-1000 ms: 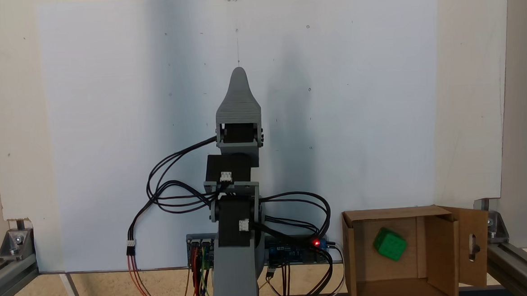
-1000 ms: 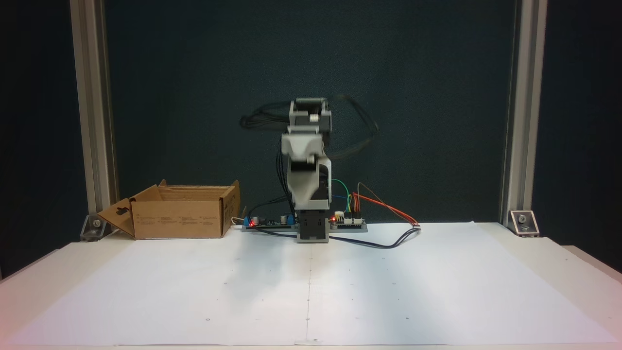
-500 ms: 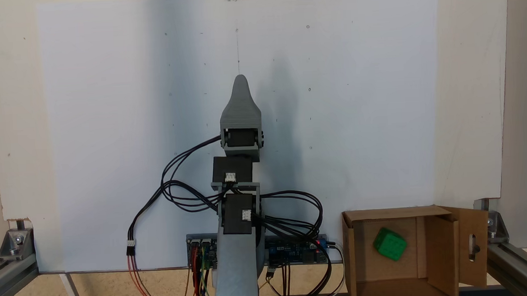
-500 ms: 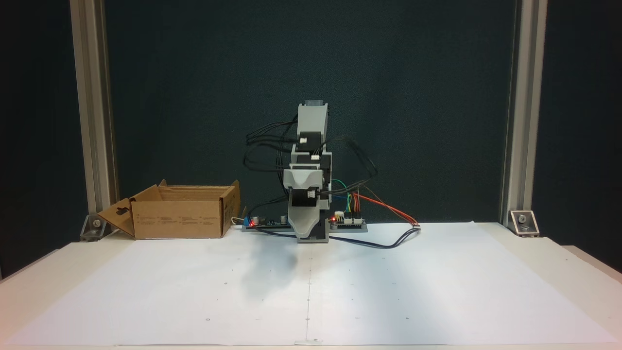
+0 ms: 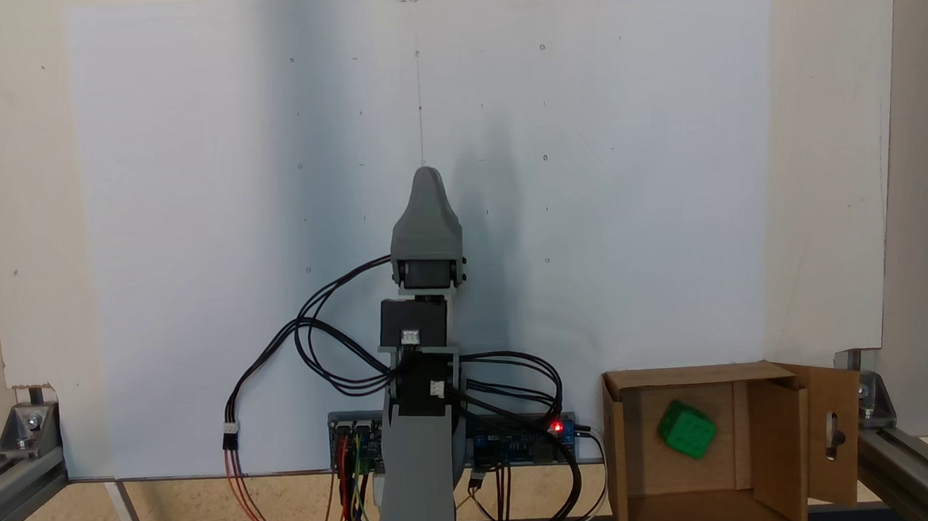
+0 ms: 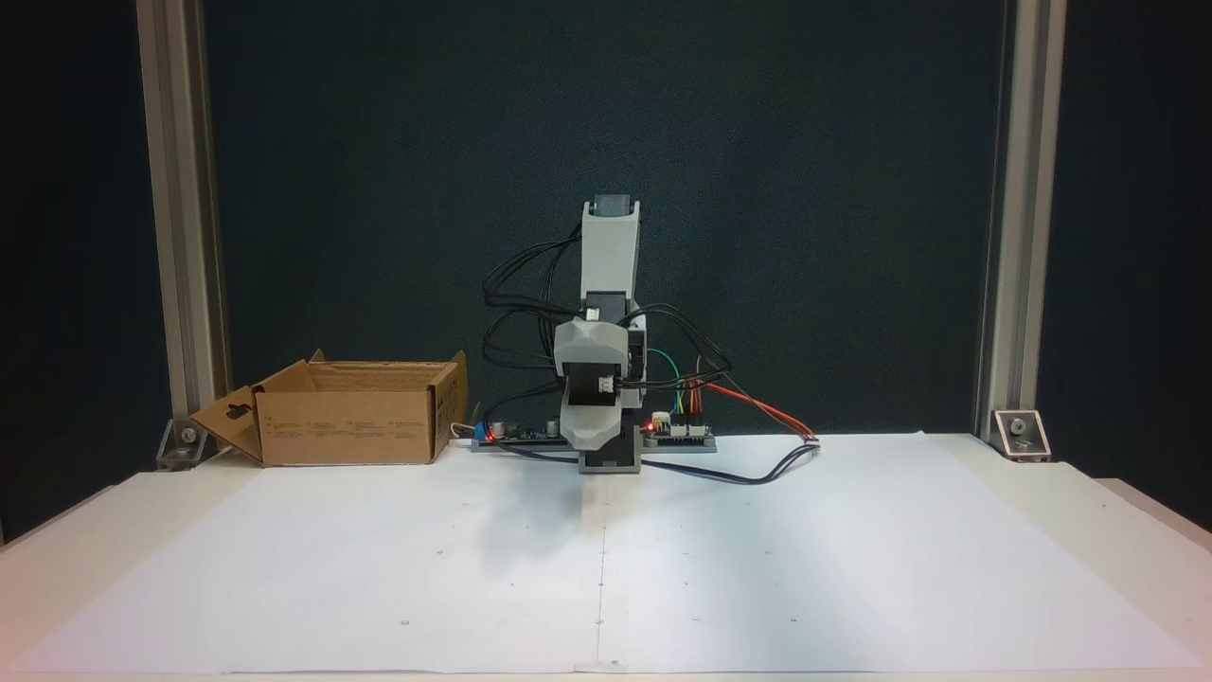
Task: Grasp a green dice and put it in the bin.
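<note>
Since a second ago — gripper point(image 5: 424, 175) drawn back toward the base and lower, arm folded over its mount. Jaws stacked one behind the other; spread or pressed together, cannot tell. Green dice point(image 5: 686, 430) inside the bin point(image 5: 632, 462), on its floor. Task seemingly complete — only parking left.

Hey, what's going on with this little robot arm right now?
Nothing is being handled at the moment. The green dice already lies inside the cardboard bin, which sits beside the arm's base. The gripper holds nothing and points out over the white paper sheet, with the arm folded low above its base.
</note>
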